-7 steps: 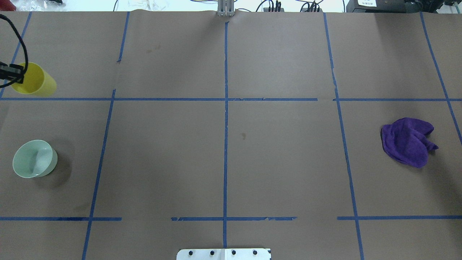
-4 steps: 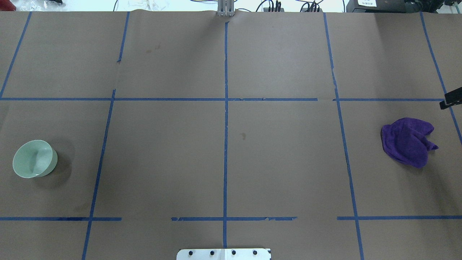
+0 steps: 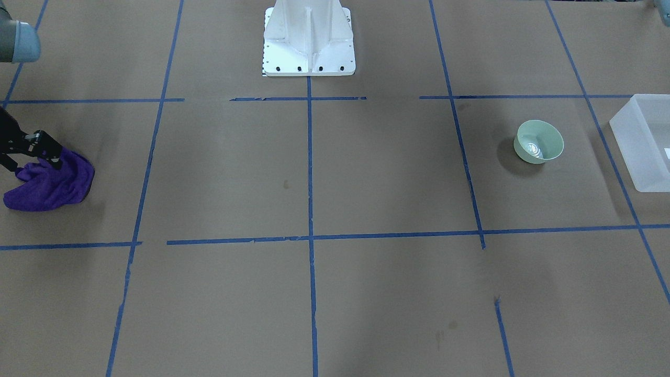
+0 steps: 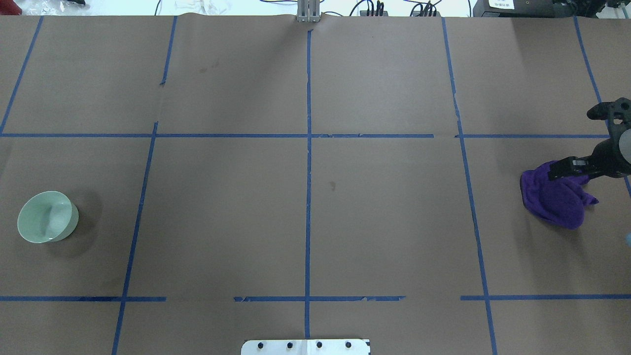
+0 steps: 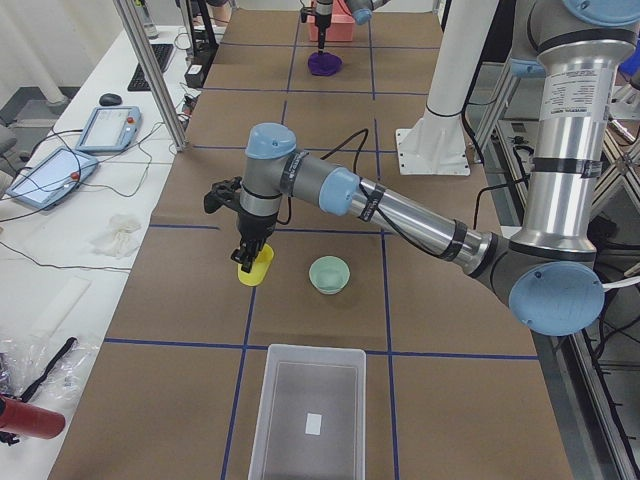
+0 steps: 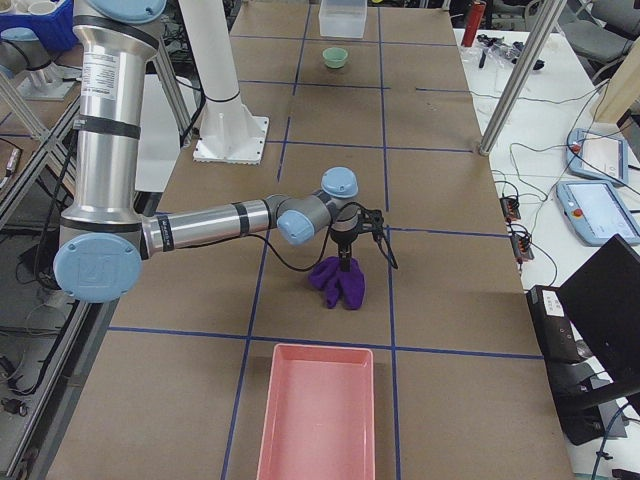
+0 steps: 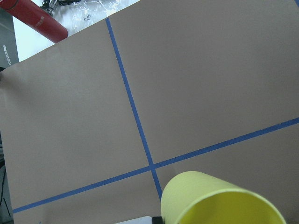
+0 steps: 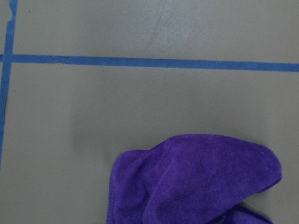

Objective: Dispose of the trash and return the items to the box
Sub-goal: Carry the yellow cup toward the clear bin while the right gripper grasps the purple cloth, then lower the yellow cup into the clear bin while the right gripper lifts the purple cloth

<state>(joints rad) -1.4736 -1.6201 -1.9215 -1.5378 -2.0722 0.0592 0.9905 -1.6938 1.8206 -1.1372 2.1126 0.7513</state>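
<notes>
The left gripper (image 5: 245,254) was at the tilted yellow cup (image 5: 256,266), beside the green bowl (image 5: 329,274) and apart from the box (image 5: 290,400); its jaws gripped the cup. The right gripper (image 3: 32,158) stood, jaws apart, over the purple cloth (image 3: 49,186)

Bare paper (image 4: 345,222) btwn bowl (image 4: 48,217) & cloth (image 4: 557,199); box (image 3: 644,141) nr bowl.

I see my table (image 4: 222,197) covered in brown paper, gridded with blue tape. The cloth (image 4: 557,199) lies under the right pincer (image 6: 346,262), with the pink tray (image 6: 315,410) near it. The bowl (image 4: 48,217) sits just beside the left pincer (image 5: 244,262), with the box (image 5: 308,410) near it.
</notes>
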